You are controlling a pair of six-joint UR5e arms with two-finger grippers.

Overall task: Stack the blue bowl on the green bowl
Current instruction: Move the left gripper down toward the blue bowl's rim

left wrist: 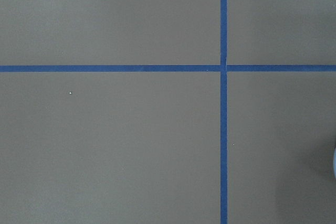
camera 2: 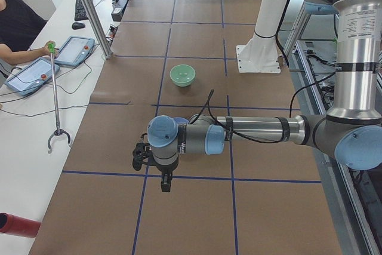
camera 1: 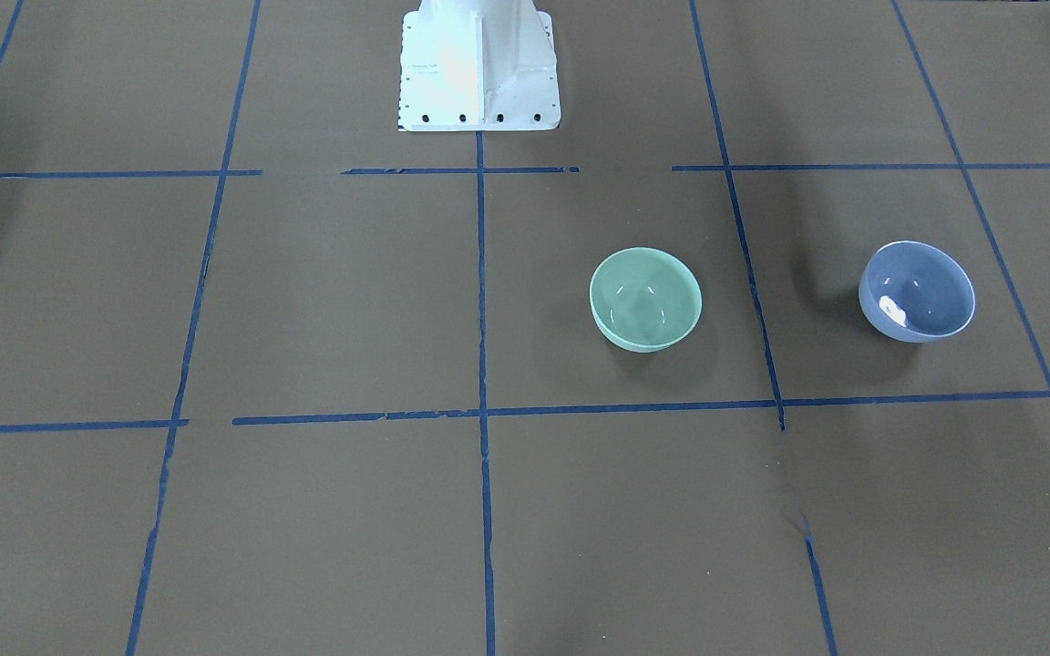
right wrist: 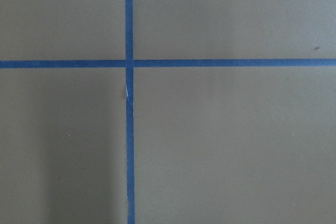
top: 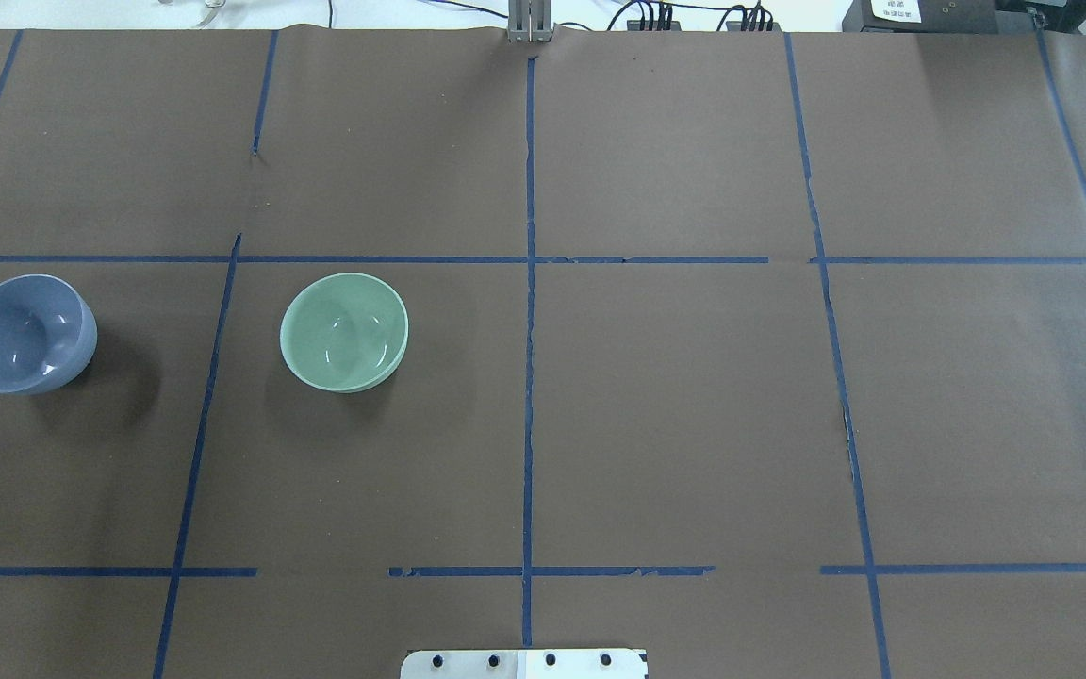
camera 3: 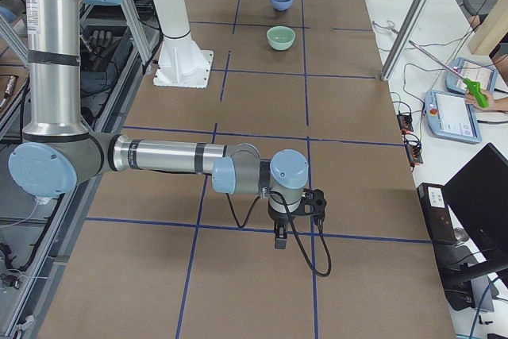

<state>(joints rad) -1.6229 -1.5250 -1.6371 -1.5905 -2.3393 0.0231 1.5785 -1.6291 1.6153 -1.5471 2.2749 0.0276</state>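
Observation:
The blue bowl stands upright on the brown table, far on my left. The green bowl stands upright about one bowl's width away toward the table's middle. Both are empty and apart. The left gripper shows only in the exterior left view, hovering above the table near the blue bowl, which the arm hides there; I cannot tell if it is open. The right gripper shows only in the exterior right view, far from both bowls; I cannot tell its state. Both wrist views show tape lines, the left one also a sliver of the blue bowl.
The white robot base stands at the table's robot-side edge. Blue tape lines grid the brown table cover. A person holds a long grabber tool beside tablets on the side bench. A red cylinder lies near that bench.

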